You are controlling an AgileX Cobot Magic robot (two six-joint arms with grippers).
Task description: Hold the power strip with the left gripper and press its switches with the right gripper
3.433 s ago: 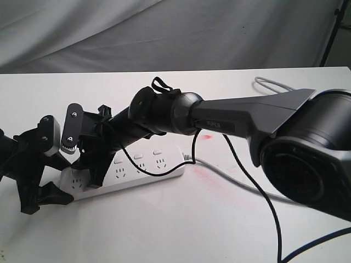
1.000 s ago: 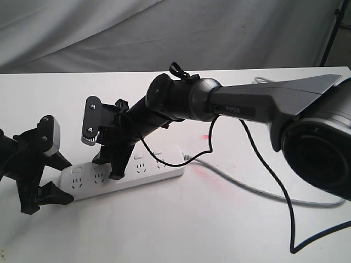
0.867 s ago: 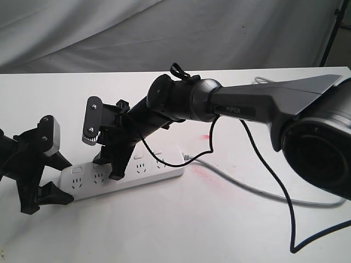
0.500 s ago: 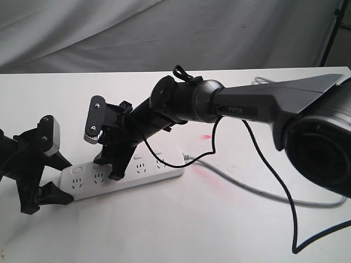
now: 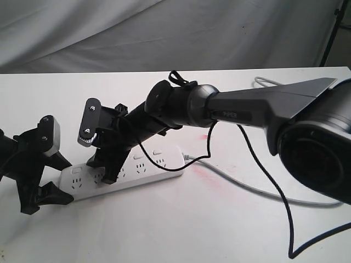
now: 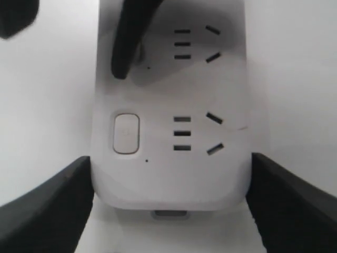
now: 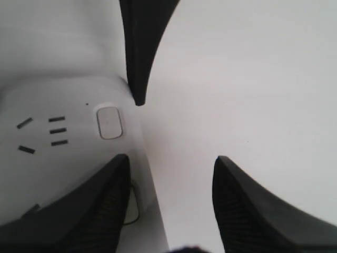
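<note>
The white power strip [image 5: 143,171] lies across the table with its grey cord [image 5: 241,185] running right. My left gripper [image 5: 63,181] is shut on the strip's left end; in the left wrist view its black fingers [image 6: 50,205] press both sides of the power strip [image 6: 168,182]. The end switch [image 6: 126,133] is uncovered. My right gripper [image 5: 100,171] stands open over the strip. One of its fingertips [image 6: 126,47] comes down at the second switch, which it partly hides. In the right wrist view my right gripper [image 7: 168,168] has one finger over the power strip [image 7: 63,100], beside the end switch [image 7: 109,122].
The right arm [image 5: 247,112] reaches in from the right, with its black cable [image 5: 282,213] looping over the table [image 5: 181,230]. A faint red stain [image 5: 206,136] lies behind the strip. Grey cloth [image 5: 164,33] hangs behind the table.
Over the last second my right gripper has shifted a little to the left along the strip and lower, toward the second switch. The left gripper and the strip have stayed put.
</note>
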